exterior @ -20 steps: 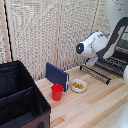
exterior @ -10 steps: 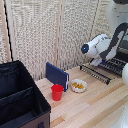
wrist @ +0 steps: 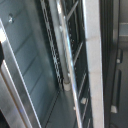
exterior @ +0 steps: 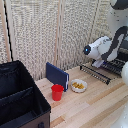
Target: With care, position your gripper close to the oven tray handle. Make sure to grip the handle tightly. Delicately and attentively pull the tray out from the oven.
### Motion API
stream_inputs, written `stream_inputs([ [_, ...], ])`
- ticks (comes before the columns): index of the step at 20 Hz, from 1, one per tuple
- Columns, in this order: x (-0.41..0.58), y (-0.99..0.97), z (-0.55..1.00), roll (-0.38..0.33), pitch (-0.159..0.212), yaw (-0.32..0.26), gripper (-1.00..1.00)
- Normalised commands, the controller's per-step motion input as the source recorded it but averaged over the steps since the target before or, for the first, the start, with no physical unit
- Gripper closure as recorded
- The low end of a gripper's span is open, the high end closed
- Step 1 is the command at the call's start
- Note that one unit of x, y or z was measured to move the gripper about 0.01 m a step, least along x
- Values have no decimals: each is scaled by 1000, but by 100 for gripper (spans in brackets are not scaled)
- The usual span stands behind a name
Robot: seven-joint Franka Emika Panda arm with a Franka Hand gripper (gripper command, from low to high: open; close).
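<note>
meanwhile, at the desk's (exterior: pixel 95 105) far right corner, one tray (exterior: pixel 107 69) lies flat, its one oven tray handle (exterior: pixel 95 73) running along the front edge, long axis parallel to the desk's back edge. one gripper (exterior: pixel 98 63) sits over the tray, grip state unclear. elsewhere: one red cup (exterior: pixel 57 92), one bowl (exterior: pixel 78 85), one blue board (exterior: pixel 57 75), one black box (exterior: pixel 20 102).

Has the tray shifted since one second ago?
No: the tray shows no clear shift against the blue board.
</note>
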Motion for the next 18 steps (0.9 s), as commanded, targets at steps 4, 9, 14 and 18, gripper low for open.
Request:
stream_inputs([
  [4,49,34,0,-99,0,-13,100],
  [9,85,2,0,-70,0,-15,100],
  [14,18,-126,2,23,42,10,100],
  [18,0,-113,77,180,97,53,100],
])
